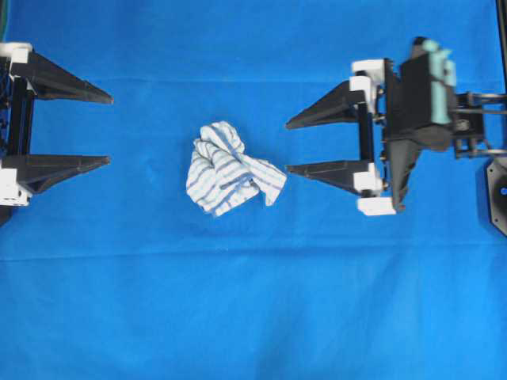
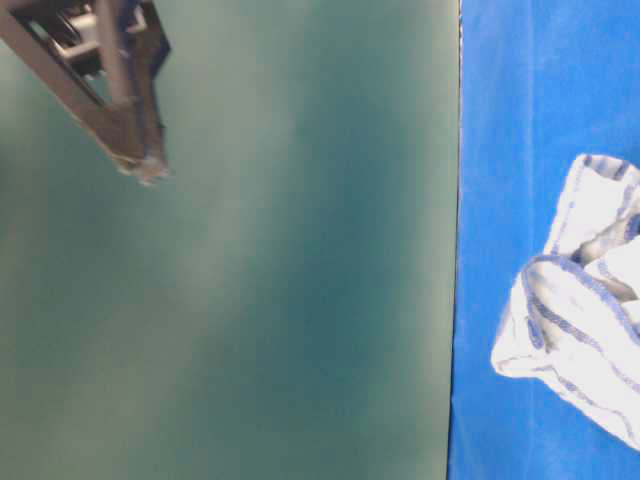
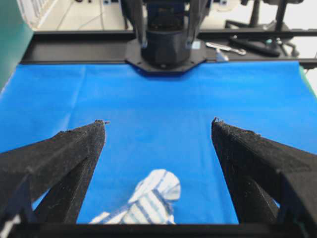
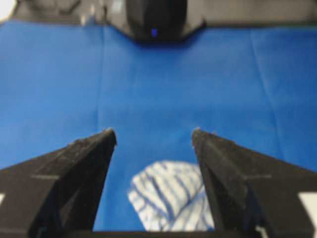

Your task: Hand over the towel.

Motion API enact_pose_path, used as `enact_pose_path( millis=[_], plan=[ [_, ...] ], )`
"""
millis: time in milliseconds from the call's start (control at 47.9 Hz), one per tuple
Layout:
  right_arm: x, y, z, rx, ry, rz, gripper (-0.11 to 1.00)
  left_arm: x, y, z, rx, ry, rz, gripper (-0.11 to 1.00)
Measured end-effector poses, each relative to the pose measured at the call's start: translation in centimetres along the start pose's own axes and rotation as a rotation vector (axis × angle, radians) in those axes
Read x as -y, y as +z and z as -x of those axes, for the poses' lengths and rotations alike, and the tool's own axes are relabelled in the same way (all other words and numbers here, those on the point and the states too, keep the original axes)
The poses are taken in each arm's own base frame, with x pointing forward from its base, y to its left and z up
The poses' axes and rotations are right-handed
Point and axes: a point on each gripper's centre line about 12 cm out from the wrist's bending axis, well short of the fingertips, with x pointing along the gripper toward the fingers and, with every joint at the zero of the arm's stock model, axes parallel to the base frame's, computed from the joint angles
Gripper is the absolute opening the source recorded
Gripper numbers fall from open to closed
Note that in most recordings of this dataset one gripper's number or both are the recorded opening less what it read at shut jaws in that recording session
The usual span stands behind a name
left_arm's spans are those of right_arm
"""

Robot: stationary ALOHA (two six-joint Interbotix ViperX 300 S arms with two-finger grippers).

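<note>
A large plain blue cloth (image 1: 253, 317) covers the whole work surface, faintly creased across its width. The right gripper (image 1: 287, 146) reaches in from the right of the overhead view, its two black fingers (image 1: 325, 107) spread wide with nothing between them; the tips sit just beside the towel's right edge, and whether they touch it cannot be told. The left gripper (image 1: 109, 131) sits at the left edge, well apart from the towel, its fingers (image 1: 63, 79) likewise spread wide and empty. The towel (image 1: 228, 169), a small white cloth with thin blue-grey stripes, lies crumpled in a loose heap on the blue cloth, near the middle, between the two grippers and nearer the right one.
</note>
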Motion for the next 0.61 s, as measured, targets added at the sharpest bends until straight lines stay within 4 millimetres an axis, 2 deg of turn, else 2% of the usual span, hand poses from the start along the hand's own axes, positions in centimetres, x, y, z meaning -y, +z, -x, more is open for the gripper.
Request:
enact_pose_path(
  millis=[167, 271, 480, 606],
  plan=[
    [0.0, -0.1, 0.1, 0.006, 0.001, 0.002, 0.69, 0.0, 0.0, 0.0, 0.003, 0.0, -0.002, 0.92],
    [0.0, 0.1, 0.9, 0.015, 0.0, 0.002, 0.69, 0.0, 0.1, 0.2, 0.0, 0.001, -0.003, 0.91],
    [0.0, 0.6, 5.2, 0.059, -0.005, 0.0, 0.69, 0.0, 0.5, 2.1, -0.003, 0.0, -0.003, 0.91],
    [0.1, -0.2, 7.9, 0.069, -0.009, 0.003, 0.69, 0.0, 0.0, 3.9, 0.006, -0.001, -0.02, 0.91]
  ],
)
